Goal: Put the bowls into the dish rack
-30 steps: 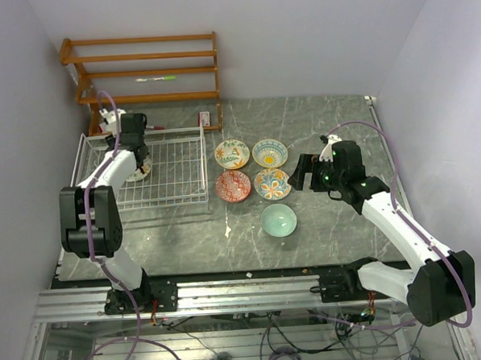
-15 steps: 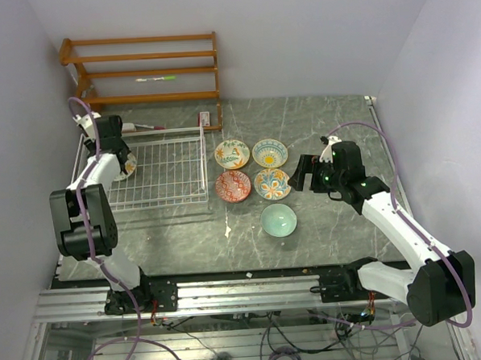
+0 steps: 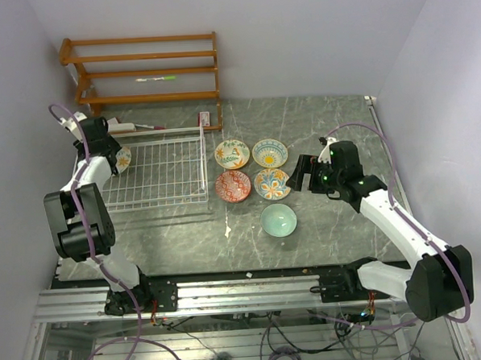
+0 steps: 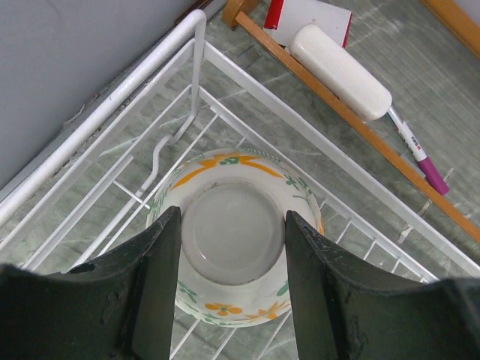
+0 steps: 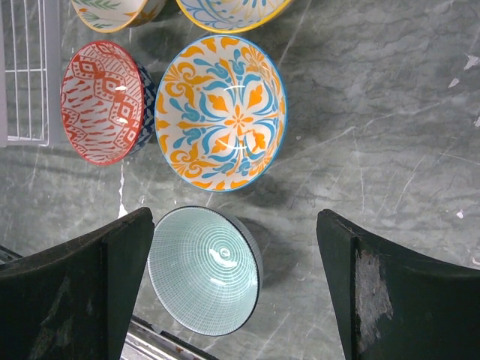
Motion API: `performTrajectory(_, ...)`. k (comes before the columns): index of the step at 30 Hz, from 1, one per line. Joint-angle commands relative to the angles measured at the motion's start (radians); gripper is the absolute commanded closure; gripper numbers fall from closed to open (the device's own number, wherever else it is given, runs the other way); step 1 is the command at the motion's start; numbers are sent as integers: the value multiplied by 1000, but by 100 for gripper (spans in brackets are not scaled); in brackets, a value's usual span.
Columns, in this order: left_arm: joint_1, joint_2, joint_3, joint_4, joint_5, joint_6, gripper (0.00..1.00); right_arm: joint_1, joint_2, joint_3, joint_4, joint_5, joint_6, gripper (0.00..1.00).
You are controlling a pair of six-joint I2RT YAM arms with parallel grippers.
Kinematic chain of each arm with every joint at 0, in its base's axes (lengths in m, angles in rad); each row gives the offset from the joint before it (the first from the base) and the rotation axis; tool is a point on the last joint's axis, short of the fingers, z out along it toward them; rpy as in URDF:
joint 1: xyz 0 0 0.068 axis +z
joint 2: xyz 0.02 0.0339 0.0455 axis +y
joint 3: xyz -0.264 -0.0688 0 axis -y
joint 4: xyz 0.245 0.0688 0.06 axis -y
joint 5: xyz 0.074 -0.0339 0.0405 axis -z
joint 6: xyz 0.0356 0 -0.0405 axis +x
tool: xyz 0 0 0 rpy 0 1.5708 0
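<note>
— Where is the left gripper (image 4: 232, 219)?

— At the upper left of the top view, over the far left corner of the rack (image 4: 105, 101). Its fingers (image 4: 154, 285) pinch a flowered bowl (image 4: 236, 259) from both sides.

— How does that bowl sit?

— In the left wrist view its unglazed base faces the camera, with orange and green flowers around the outside. It sits just inside the corner where the two white rails meet. I cannot tell whether it rests on the wires.

— And the right gripper (image 5: 234, 219)?

— It is right of centre in the top view, above the table (image 3: 342, 118), and its fingers (image 5: 82, 285) are spread wide with nothing between them. In its wrist view the teal bowl (image 5: 204, 270) lies below, nearer the left finger.

— Where are the other bowls?

— All five stand upright on the table, just right of the rack. In the top view the yellow bowl (image 3: 232, 154) and the blue-yellow bowl (image 3: 269, 153) make the far row. The red bowl (image 3: 233, 185) and the orange-blue bowl (image 3: 272, 183) make the next row. The teal one stands alone below them. The two in each row nearly touch, and the teal bowl stands a little apart.

— Anything past the rack?

— A wooden shelf (image 3: 146, 72) stands against the wall at the upper left. In the left wrist view a white cylinder (image 4: 341, 71) and a pen (image 4: 420, 154) lie by its bottom rail.
</note>
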Motion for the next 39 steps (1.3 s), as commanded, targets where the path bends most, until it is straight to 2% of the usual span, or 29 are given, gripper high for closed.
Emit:
performTrajectory(1,29,4,-11,75,50,-21,62,-6,10,16,21,-11,14,10)
performTrajectory(5,28,-9,-15,83,98,-21,67,-7,21,18,31,-14,15,10)
performTrajectory(10,13,-20,-9,76,97,-13,67,-6,25,17,36,-22,12,10)
performTrajectory(28,-58,-12,43,-18,-145,98,67,-5,11,21,23,-22,1,10)
performTrajectory(39,-71,3,50,-8,-167,122,67,-7,8,15,22,-14,-6,10)
